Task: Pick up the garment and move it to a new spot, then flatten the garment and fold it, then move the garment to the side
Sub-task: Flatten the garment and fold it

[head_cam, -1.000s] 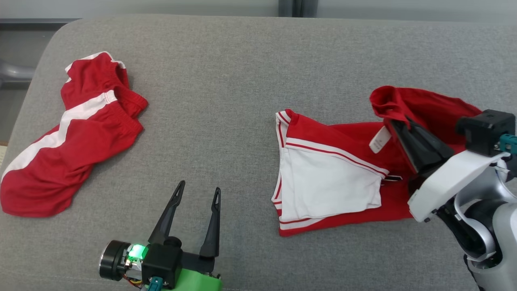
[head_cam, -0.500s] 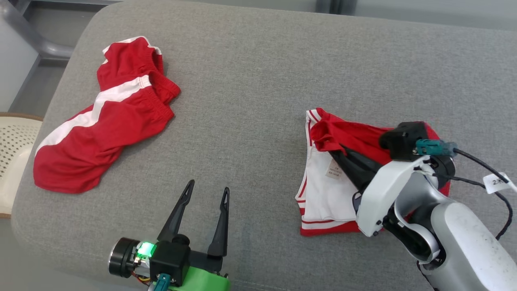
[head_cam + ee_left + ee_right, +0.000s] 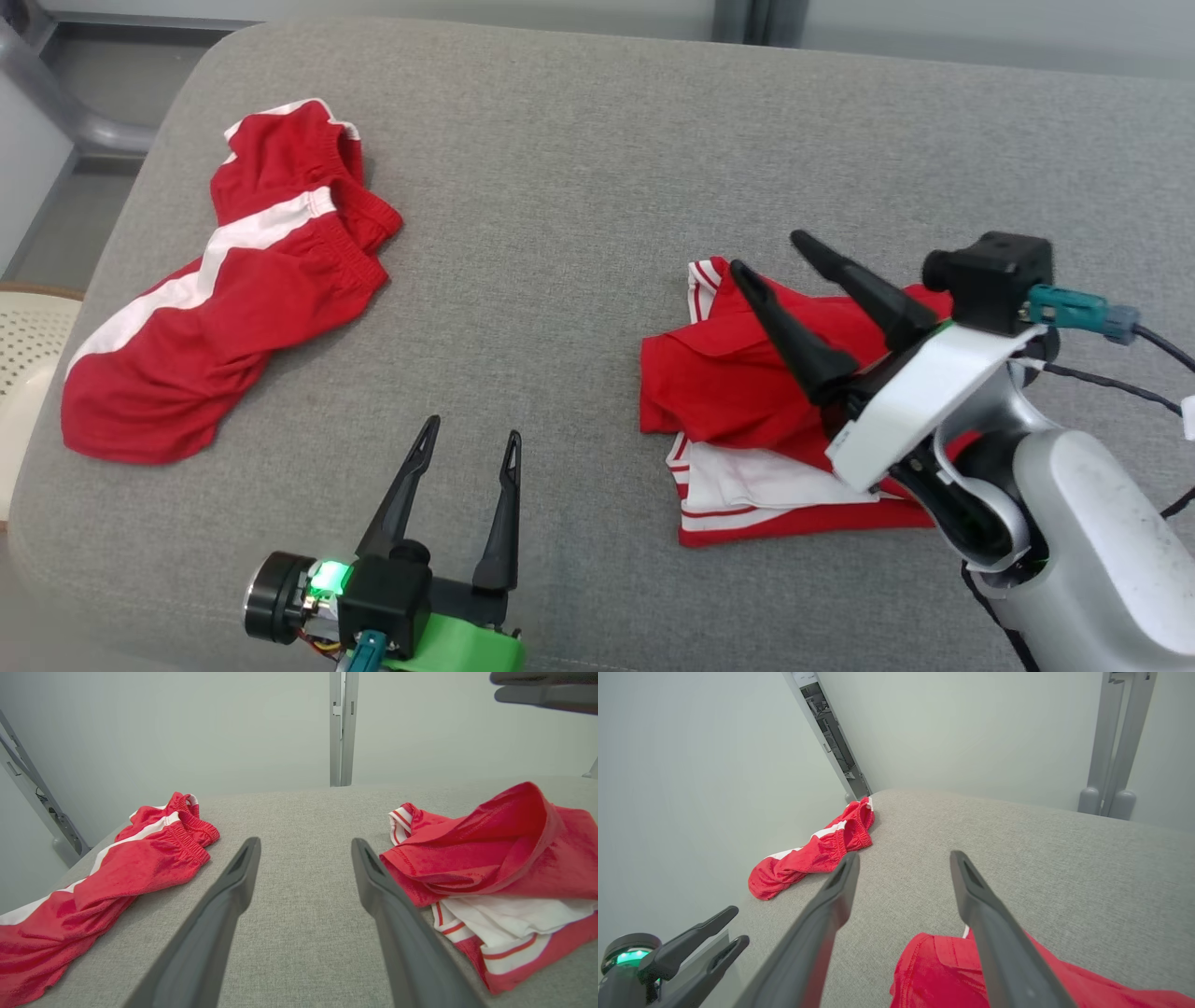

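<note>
Shorts [image 3: 224, 308], red with a white stripe, lie crumpled at ten o'clock on the gray cushion [image 3: 560, 168], placed as before. At seven o'clock the left gripper [image 3: 471, 429] hovers over bare cushion, fingers spread wide and empty, unchanged. Toward four o'clock the red-and-white garment [image 3: 728, 392] lies folded, a red flap now draped over its white panel. Above it the right gripper [image 3: 767, 252], clamped on that red flap half a second ago, has let go: its fingers stand wide apart, pointing to eleven o'clock, holding nothing.
</note>
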You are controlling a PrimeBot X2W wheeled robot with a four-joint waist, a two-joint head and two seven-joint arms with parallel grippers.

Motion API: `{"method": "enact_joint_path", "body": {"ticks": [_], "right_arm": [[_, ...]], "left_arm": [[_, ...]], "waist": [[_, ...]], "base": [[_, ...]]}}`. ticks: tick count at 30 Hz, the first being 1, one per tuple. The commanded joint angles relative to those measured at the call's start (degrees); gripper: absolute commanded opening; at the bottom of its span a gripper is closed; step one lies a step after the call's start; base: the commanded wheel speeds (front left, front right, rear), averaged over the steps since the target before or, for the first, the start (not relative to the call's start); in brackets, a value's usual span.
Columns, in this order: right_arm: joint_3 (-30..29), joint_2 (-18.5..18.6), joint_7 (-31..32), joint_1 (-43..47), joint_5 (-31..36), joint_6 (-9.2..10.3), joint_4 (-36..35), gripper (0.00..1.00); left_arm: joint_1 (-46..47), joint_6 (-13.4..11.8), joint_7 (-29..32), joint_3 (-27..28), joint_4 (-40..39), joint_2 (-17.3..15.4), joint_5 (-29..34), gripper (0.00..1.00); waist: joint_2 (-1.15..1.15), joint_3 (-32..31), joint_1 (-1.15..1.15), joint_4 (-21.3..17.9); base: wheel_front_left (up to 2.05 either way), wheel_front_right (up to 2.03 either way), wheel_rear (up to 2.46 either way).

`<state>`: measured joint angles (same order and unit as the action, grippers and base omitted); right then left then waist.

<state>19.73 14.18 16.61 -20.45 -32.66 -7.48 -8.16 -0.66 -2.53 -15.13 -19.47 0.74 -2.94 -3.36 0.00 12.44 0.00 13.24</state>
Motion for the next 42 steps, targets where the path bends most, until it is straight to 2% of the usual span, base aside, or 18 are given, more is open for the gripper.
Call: {"method": "enact_joint_path", "body": {"ticks": [1,8,15,17,21,24,34,39,40,41,42], "right_arm": [[-1.4,0.8,-1.9,-0.4,0.2,-0.02,-1.0,1.0],[-8.0,4.1,-12.4,3.6,4.6,-0.02,-0.1,1.0],[-8.3,5.7,-24.1,9.3,5.8,-0.01,7.2,1.0],[-8.1,5.5,-26.5,10.4,6.4,-0.02,9.9,1.0],[-7.2,4.6,-28.8,10.8,6.0,-0.02,13.4,1.0],[-6.4,4.2,-29.6,9.4,5.5,-0.02,14.5,1.0],[-5.1,5.1,-30.5,5.7,3.9,-0.01,14.8,1.0],[-5.6,5.5,-30.8,5.1,3.8,-0.02,14.4,1.0],[-5.6,5.6,-30.9,5.0,3.8,-0.02,14.4,1.0],[-5.6,5.6,-30.9,5.0,3.8,-0.01,14.3,1.0],[-5.7,5.6,-30.9,4.9,3.8,-0.02,14.3,1.0]], "left_arm": [[-0.2,0.2,0.0,0.4,-0.2,0.0,0.4,1.0],[-0.2,0.9,0.0,1.5,-0.6,-0.3,1.3,1.0],[-0.9,2.1,0.0,1.6,-0.3,-0.8,2.0,1.0],[-1.0,3.4,0.0,0.9,0.0,-1.0,1.9,1.0],[0.7,7.5,0.0,-3.1,2.9,-1.9,2.2,1.0],[4.0,9.3,0.0,-7.5,6.7,-3.0,1.8,1.0],[16.8,10.0,0.0,-18.5,15.9,-4.4,-1.2,1.0],[20.2,10.1,0.0,-20.0,18.3,-4.7,-2.7,1.0],[20.8,10.0,0.0,-19.8,18.9,-4.6,-3.0,0.61],[21.1,10.0,0.0,-19.8,19.4,-4.6,-3.1,0.36],[21.5,10.0,0.0,-19.9,20.1,-4.7,-3.4,0.0]], "waist": [[0.0,-1.0,0.0,-2.4],[0.0,-1.9,0.0,-6.8],[0.0,-2.6,0.0,-9.8],[0.0,-2.8,0.0,-10.4],[0.0,-3.0,0.0,-11.5],[0.0,-2.6,0.0,-12.5],[0.0,1.5,0.0,-15.8],[0.0,3.4,0.0,-16.7],[0.0,3.7,0.0,-16.8],[0.0,3.9,0.0,-16.8],[0.0,4.0,0.0,-16.9]], "base": [[0.0,0.0,0.0],[0.0,0.0,0.0],[0.0,0.0,0.0],[0.0,0.0,0.0],[0.0,0.0,0.0],[0.0,0.0,0.0],[0.0,0.0,0.0],[0.0,0.0,0.0],[0.0,0.0,0.0],[0.0,0.0,0.0],[0.0,0.0,0.0]]}}
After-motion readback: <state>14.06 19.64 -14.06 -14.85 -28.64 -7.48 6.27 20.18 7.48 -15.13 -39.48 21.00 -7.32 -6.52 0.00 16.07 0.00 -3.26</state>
